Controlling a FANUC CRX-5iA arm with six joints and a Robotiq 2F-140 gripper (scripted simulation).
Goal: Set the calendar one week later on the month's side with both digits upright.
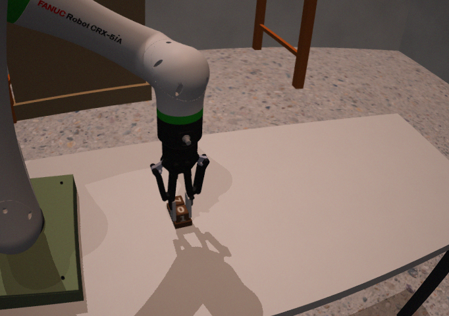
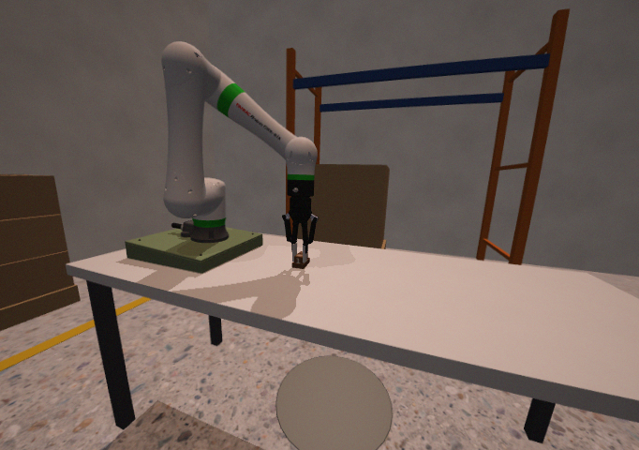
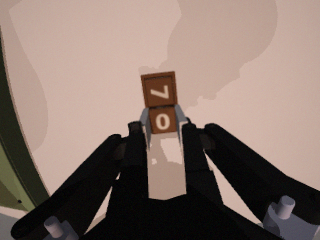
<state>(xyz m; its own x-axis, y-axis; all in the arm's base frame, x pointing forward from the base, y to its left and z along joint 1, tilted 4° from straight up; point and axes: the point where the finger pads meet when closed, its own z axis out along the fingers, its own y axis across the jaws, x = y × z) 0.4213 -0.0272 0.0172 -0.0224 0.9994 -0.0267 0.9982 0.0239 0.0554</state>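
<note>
The small brown calendar tray (image 1: 182,224) sits on the white table, holding two brown cubes in a row. In the wrist view the farther cube (image 3: 159,91) shows a 7 on top and the nearer cube (image 3: 163,120) shows a 0 on top. In the top view the nearer cube (image 1: 181,210) also shows a 1 on its front face. My gripper (image 1: 181,207) points straight down, and its fingers are shut on the sides of the nearer cube, as the wrist view (image 3: 163,119) shows. The month's name is not readable. In the exterior view the gripper (image 2: 300,258) stands over the tray (image 2: 299,264).
The robot's green base plate (image 1: 27,241) lies to the left of the tray. A wooden ladder frame (image 2: 516,138) and brown panels (image 2: 352,203) stand beyond the table's far edge. A round grey stool (image 2: 334,403) stands on the floor in front.
</note>
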